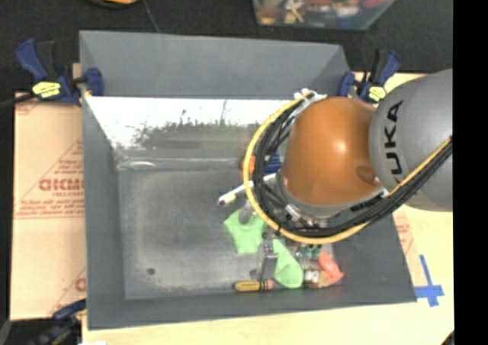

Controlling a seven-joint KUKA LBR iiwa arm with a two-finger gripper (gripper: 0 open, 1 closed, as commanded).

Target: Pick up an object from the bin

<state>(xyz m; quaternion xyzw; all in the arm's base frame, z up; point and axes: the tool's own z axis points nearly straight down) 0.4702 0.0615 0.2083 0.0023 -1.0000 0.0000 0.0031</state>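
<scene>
Down into the grey bin (164, 214) we go, and the arm (415, 145) shows its lettering: black "UKA" running sideways along the grey link, with the start of the word cut off behind the cables. The orange dome and its loop of black and yellow cables (259, 160) hide much of the bin's right side.

Below them the claw (267, 258) reaches down into a small cluster near the front wall. It sits right at a bright green thing (242, 233), soft-looking and crumpled. Green shows on both sides of the claw, and I cannot tell whether that is one piece or two. Nor can I tell whether the claw is open or closed, or whether it has hold of anything; it's too dark and tangled down there.

Just beside the green, a short yellow pencil-like stick (253, 285) lies along the front wall. A red-orange piece (329, 269) sits to the right, partly tucked under the arm.
</scene>
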